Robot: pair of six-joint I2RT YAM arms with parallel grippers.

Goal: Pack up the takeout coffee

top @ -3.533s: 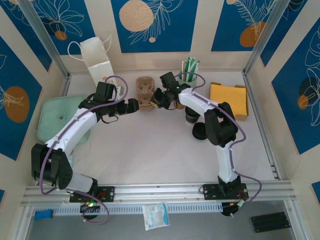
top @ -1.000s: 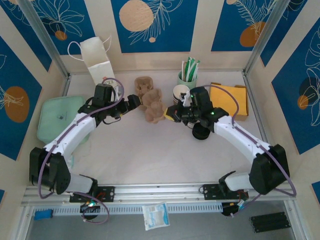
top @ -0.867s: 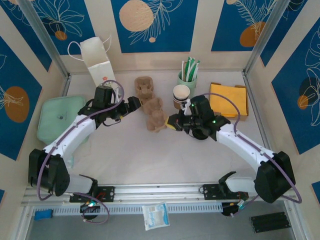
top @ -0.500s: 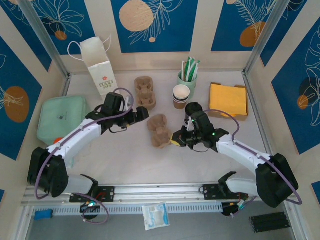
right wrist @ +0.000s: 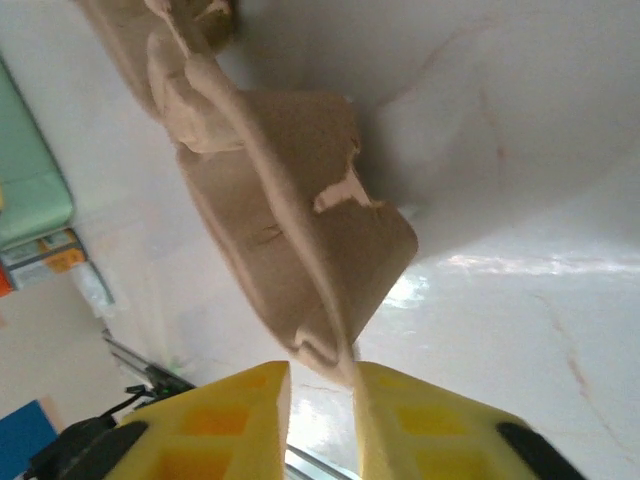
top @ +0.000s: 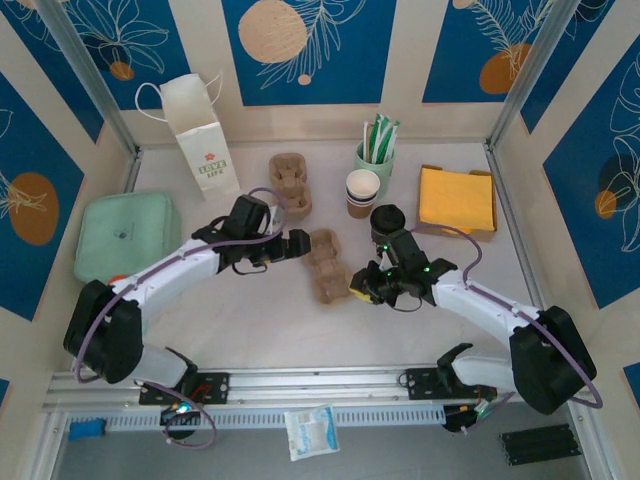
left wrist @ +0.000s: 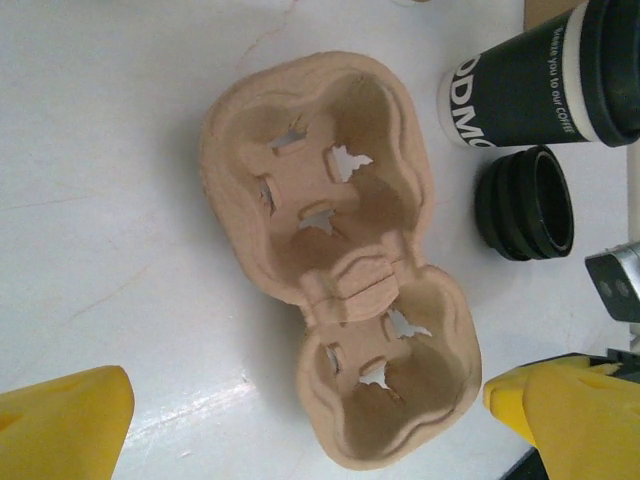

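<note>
In the left wrist view the takeout coffee (left wrist: 535, 75) is seen on the table just beside a loose black lid (left wrist: 524, 203), past the pulp cup carrier (left wrist: 335, 250) — which is straddled by the wide-open, empty left gripper (left wrist: 300, 425). In the right wrist view the carrier's rim is shown inside the right gripper (right wrist: 322, 395) — its jaws slightly parted, wider than the rim.

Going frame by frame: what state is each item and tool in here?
Carrier: on the table, both pockets empty.
Far carrier: empty.
Coffee: upright, lidded, outside the carrier.
Cup stack: upright, lidless.
Bag: standing upright.
Left tool: wide open, holding nothing.
Right tool: jaws slightly apart around the carrier's rim.
</note>
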